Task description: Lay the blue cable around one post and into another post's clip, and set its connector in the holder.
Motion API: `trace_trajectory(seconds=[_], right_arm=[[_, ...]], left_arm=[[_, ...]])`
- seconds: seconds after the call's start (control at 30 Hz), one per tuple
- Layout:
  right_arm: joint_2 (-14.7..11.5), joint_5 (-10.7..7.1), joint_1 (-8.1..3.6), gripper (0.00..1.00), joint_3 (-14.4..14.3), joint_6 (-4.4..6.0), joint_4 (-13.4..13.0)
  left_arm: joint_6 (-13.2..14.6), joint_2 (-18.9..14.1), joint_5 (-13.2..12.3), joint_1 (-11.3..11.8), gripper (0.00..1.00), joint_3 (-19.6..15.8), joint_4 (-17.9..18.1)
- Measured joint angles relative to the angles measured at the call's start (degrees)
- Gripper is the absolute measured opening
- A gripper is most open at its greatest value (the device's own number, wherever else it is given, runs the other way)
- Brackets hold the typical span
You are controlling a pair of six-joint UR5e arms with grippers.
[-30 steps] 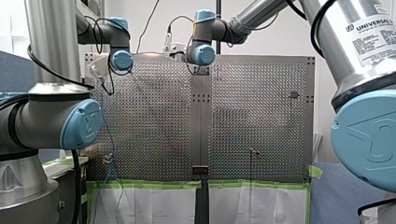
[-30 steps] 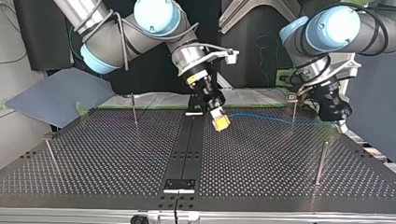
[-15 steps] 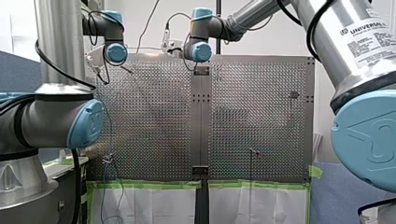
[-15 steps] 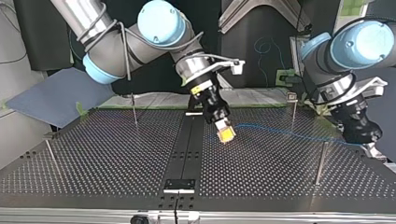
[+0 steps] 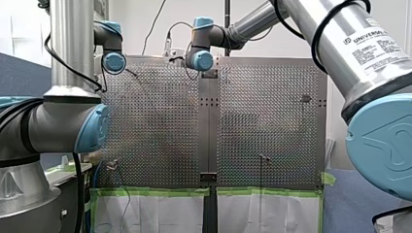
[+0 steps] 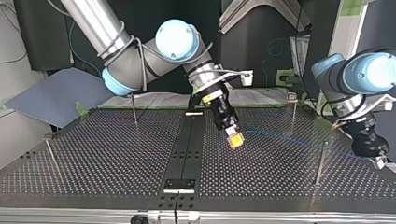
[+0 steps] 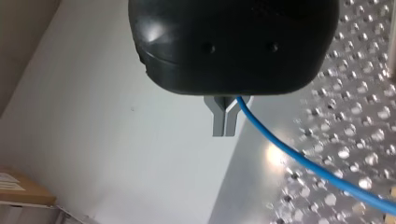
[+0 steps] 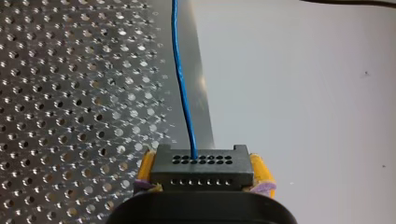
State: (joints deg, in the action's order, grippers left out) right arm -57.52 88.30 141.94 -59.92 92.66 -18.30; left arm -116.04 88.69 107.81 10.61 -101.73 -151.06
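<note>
Arms crowd the front view: my left arm (image 5: 114, 62) and my right arm (image 5: 201, 59) both reach to the far end of the perforated counter (image 5: 272, 126); their jaws are hidden behind the wrists; a clip-topped post (image 5: 115, 165) stands at the near left corner.

Top view: my right jaws hang tilted just above the counter beside the dark centre strip (image 6: 187, 144), their yellow pads (image 6: 235, 140) closed on the cable's end; the blue cable (image 6: 289, 138) runs from them toward the view's right, near the foot of the clip-topped post and past a plain post (image 6: 321, 163), to my left jaws at the counter's right edge; whether it touches either post I cannot tell.

Left wrist view: the metal fingers (image 7: 225, 119) are pressed together, the cable pinched at their root and trailing off over the holes.

Right wrist view: the pads clamp the black connector (image 8: 201, 164) by its two sides; the cable leaves its face and runs straight ahead.

By my reading the routing has barely begun: the cable hangs stretched between the two grips, wrapped round nothing and not in the clip; the next move calls for my left jaws to lead the line round a post without slackening it, while my right jaws give way enough to spare the connector; the holder I cannot pick out with certainty.
</note>
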Motion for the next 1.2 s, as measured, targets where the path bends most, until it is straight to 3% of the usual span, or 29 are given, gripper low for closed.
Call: trace_trajectory(seconds=[0.37, 0.67, 1.2], right_arm=[[4.39, 0.54, 0.21, 0.00, 5.48, 0.00, 1.08], [5.67, 0.97, -0.28, 0.00, 9.39, 0.00, 1.10], [7.70, 1.63, -0.80, 0.00, 9.86, -0.40, 1.15]], left_arm=[[0.70, 5.21, -2.72, 1.38, 0.01, 3.77, -1.01], [0.72, 9.45, -5.15, 1.81, 0.01, 6.11, -2.08], [-1.82, 11.51, -6.96, 2.53, 0.01, 6.30, -1.41]])
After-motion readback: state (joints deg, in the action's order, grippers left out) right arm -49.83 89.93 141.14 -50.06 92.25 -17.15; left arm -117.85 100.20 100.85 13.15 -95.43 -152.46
